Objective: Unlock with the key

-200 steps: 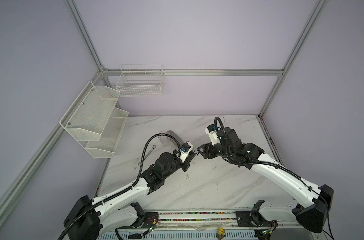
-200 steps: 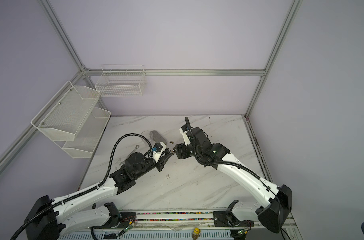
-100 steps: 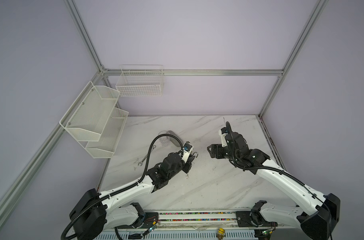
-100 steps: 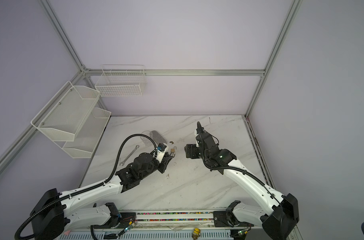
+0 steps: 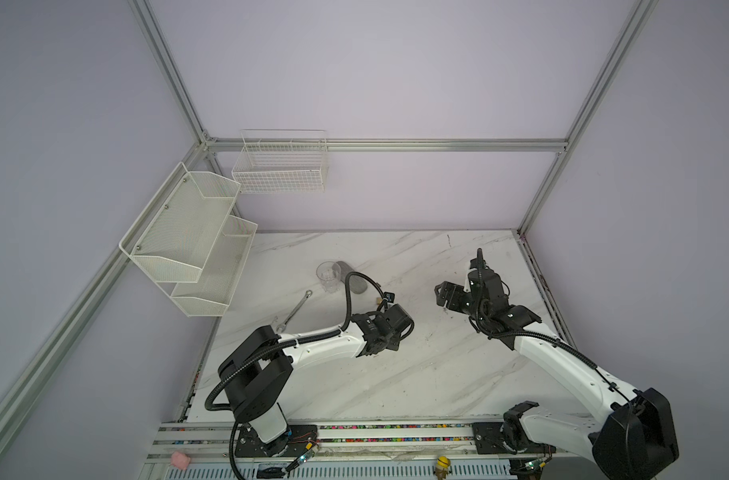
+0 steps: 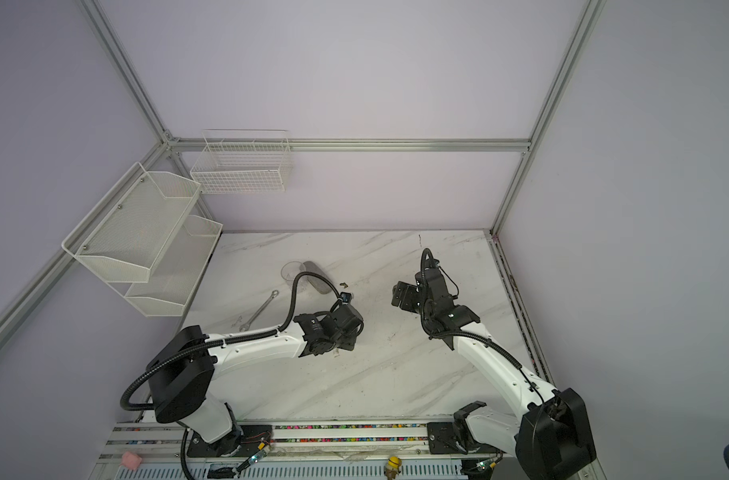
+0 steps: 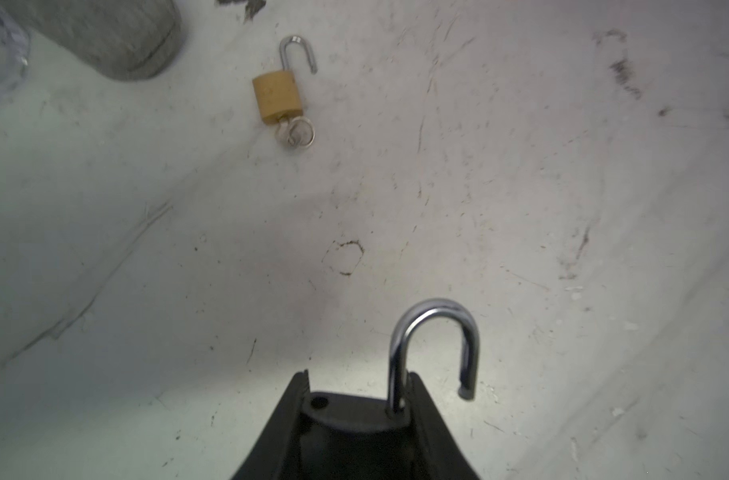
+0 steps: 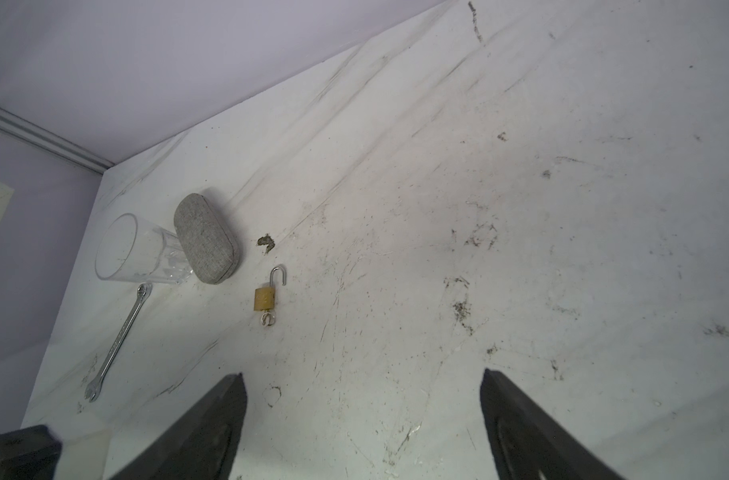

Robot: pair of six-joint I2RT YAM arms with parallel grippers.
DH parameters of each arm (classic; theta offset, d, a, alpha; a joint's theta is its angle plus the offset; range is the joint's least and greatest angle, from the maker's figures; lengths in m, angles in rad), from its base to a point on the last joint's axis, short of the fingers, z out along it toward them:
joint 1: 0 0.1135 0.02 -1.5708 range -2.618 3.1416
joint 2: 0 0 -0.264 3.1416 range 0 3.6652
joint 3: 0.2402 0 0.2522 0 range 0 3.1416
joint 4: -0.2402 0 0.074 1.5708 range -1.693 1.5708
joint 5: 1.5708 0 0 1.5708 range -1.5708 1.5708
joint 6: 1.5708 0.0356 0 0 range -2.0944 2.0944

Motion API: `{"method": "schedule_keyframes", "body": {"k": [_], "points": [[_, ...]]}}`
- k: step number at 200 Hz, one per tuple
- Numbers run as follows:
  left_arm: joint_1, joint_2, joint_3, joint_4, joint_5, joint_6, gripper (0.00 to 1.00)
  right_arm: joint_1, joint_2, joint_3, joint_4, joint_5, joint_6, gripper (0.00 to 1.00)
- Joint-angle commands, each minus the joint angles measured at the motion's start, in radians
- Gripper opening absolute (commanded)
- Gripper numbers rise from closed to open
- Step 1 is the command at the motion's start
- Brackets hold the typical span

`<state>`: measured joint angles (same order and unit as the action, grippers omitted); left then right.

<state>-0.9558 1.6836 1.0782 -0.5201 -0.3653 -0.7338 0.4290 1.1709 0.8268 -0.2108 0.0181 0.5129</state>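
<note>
Both arms are drawn apart since a second ago. A black padlock (image 7: 354, 419) is clamped in the left gripper (image 7: 357, 376), its shackle (image 7: 433, 309) sprung open, while the right gripper (image 8: 362, 375) is spread wide and empty. A brass padlock (image 7: 277, 96), key (image 7: 298, 132) inserted, is seen on the table (image 7: 520, 208)

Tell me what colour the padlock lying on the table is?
Gold padlock, silver shackle; the left wrist view shows it best.
</note>
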Motion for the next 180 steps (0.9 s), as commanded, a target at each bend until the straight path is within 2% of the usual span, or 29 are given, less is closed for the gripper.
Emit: {"method": "schedule_keyframes", "body": {"k": [1,49,100,146,156,180], "points": [[0.001,0.049,0.115,-0.071,-0.001,-0.165,0.00,-0.023,-0.004,-0.035,0.072,-0.041,0.020,0.91],[0.003,0.125,0.134,-0.086,0.006,-0.228,0.00,-0.050,0.024,-0.062,0.121,-0.102,0.012,0.91],[0.004,0.175,0.128,-0.065,0.091,-0.242,0.02,-0.057,0.034,-0.058,0.141,-0.122,0.009,0.91],[0.005,0.181,0.111,-0.061,0.100,-0.257,0.20,-0.058,0.032,-0.059,0.154,-0.121,0.014,0.91],[0.006,0.168,0.109,-0.061,0.096,-0.260,0.30,-0.059,0.031,-0.054,0.157,-0.119,0.020,0.91],[0.006,0.121,0.100,-0.062,0.074,-0.256,0.49,-0.062,0.026,-0.045,0.171,-0.101,0.033,0.91]]}}
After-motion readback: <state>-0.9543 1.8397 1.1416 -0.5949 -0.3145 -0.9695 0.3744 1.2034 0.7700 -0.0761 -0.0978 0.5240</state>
